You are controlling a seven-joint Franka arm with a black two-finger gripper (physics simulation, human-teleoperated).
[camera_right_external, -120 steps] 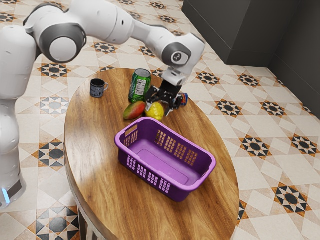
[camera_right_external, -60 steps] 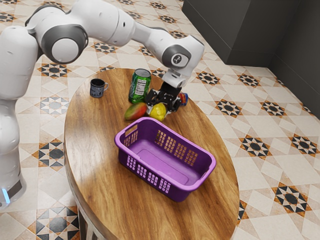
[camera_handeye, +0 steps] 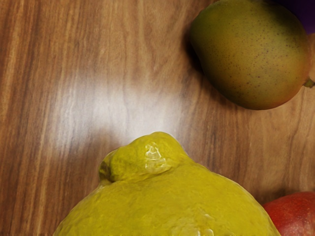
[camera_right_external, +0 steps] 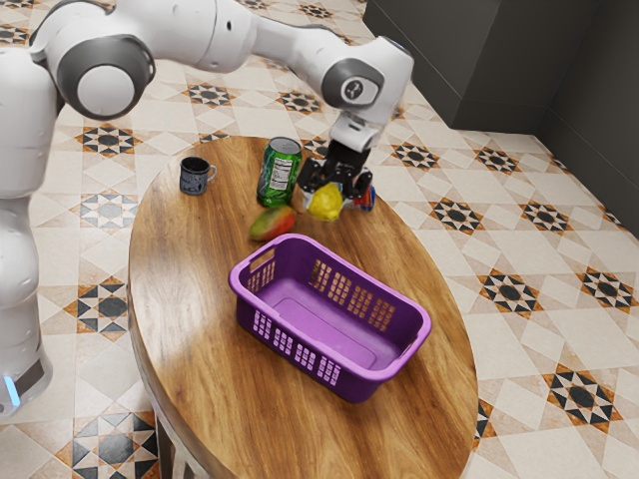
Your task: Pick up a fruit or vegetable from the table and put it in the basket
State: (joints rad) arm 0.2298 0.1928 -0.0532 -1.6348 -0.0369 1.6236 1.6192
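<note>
Up above the table, beyond the basket, my gripper is shut on the yellow lemon. In the wrist view the lemon looms large under the hand, its knobbed end showing. The red-green mango lies on the table between the green can and the basket; the wrist view has the mango too, apart from the lemon. The purple basket stands upright on the table, nothing visible inside it. Its purple edge appears past the mango in the wrist view.
A green can stands close to the gripper, with a dark mug farther toward the exterior view's left. Partly behind the gripper is a red-and-blue item. A red rounded thing shows beside the lemon in the wrist view.
The lemon has risen off the table with my gripper, shifting slightly toward the exterior view's right and away from the mango. The mango has shifted slightly; the basket has stayed put.
</note>
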